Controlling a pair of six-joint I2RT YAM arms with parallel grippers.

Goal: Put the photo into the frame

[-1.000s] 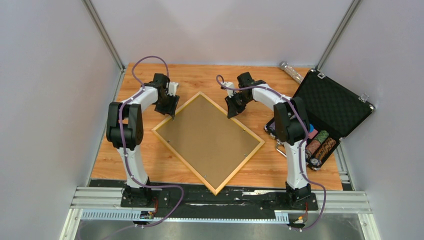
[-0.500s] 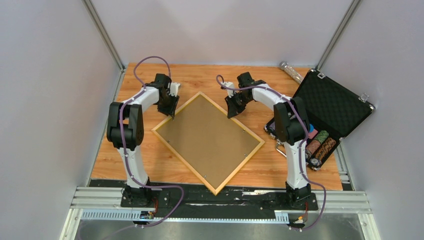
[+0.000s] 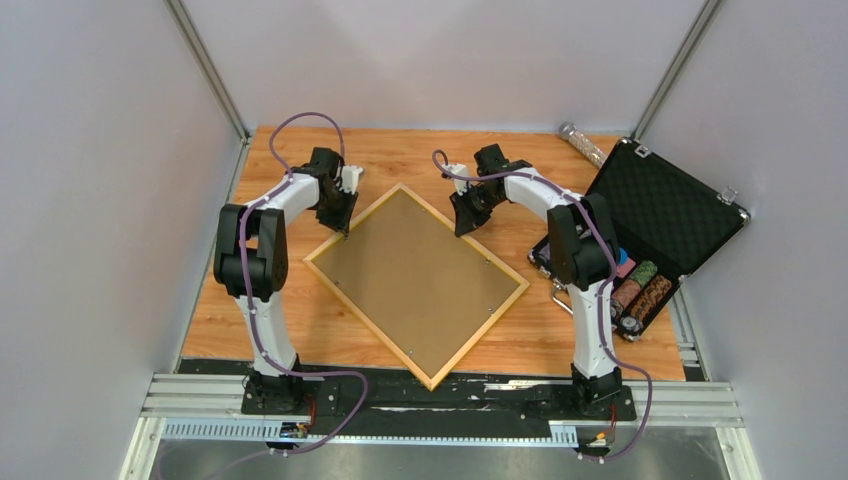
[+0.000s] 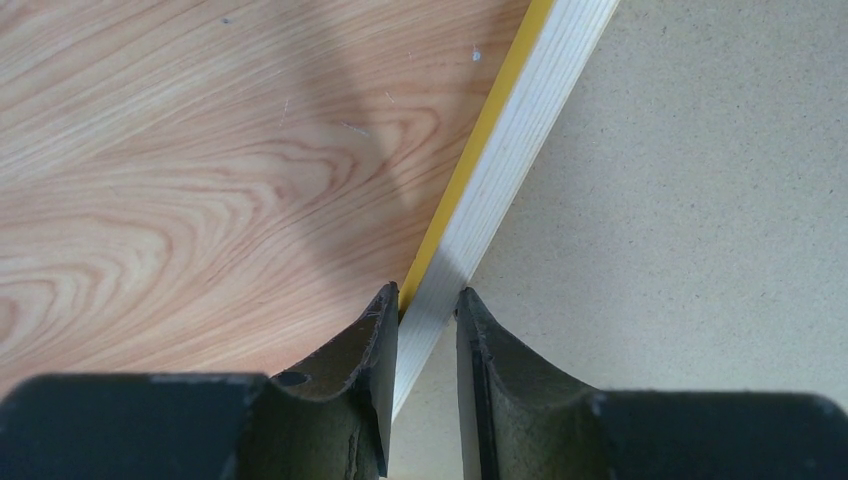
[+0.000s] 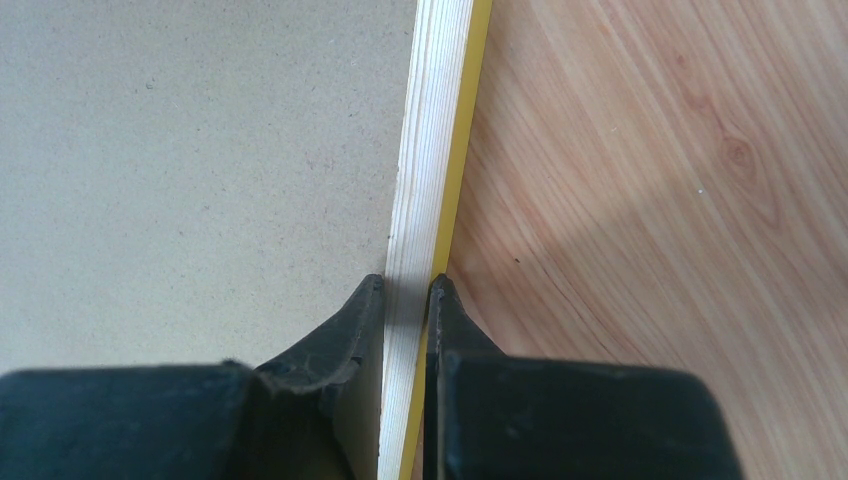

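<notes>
Tabletop (image 3: pixel 400 150): light wood grain.
Frame (image 3: pixel 416 285): thin yellow edge, brown back up, lying diagonally.
Left tool (image 4: pixel 425 290): astride frame's edge; cannot tell if clamped.
Right tool (image 5: pixel 407 280): clamped on frame's edge.

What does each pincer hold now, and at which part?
The right pincer clamps the frame by its far-right rail. The left pincer straddles the far-left rail; grip unclear.

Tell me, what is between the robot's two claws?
The far corner of the frame, back side up with its brown board showing, lies between the left claw and the right claw. The top view shows it.
</notes>
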